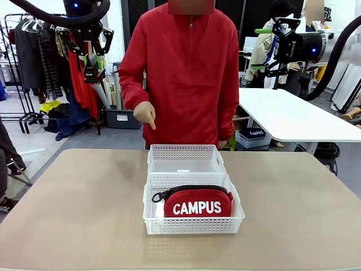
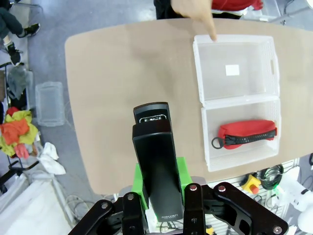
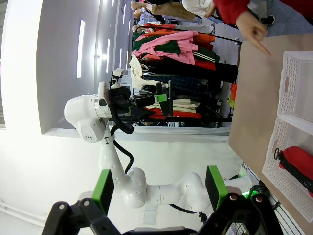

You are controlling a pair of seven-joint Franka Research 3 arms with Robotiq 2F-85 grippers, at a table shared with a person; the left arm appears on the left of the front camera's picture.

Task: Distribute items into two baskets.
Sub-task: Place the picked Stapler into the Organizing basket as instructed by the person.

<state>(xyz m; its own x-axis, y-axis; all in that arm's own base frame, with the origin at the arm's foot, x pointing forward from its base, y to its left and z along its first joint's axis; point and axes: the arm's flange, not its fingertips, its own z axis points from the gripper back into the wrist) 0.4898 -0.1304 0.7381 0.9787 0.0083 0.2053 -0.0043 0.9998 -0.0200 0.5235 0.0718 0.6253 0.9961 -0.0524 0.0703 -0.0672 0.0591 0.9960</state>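
Stapler (image 2: pixel 155 161), black, is being clenched between the green pads of the left gripper (image 2: pixel 159 182), which is hanging high above the left side of the table (image 1: pixel 73 209), well apart from both baskets. Right gripper (image 3: pixel 159 188) is hovering raised off to the right with its jaws spread wide, grasping nothing. Red CAMPUS pouch (image 1: pixel 197 204) is lying in the near basket (image 1: pixel 194 226), zipper up. Far basket (image 1: pixel 185 152) is touching the near one, and the person's hand (image 1: pixel 145 114) is pointing a finger down toward its corner.
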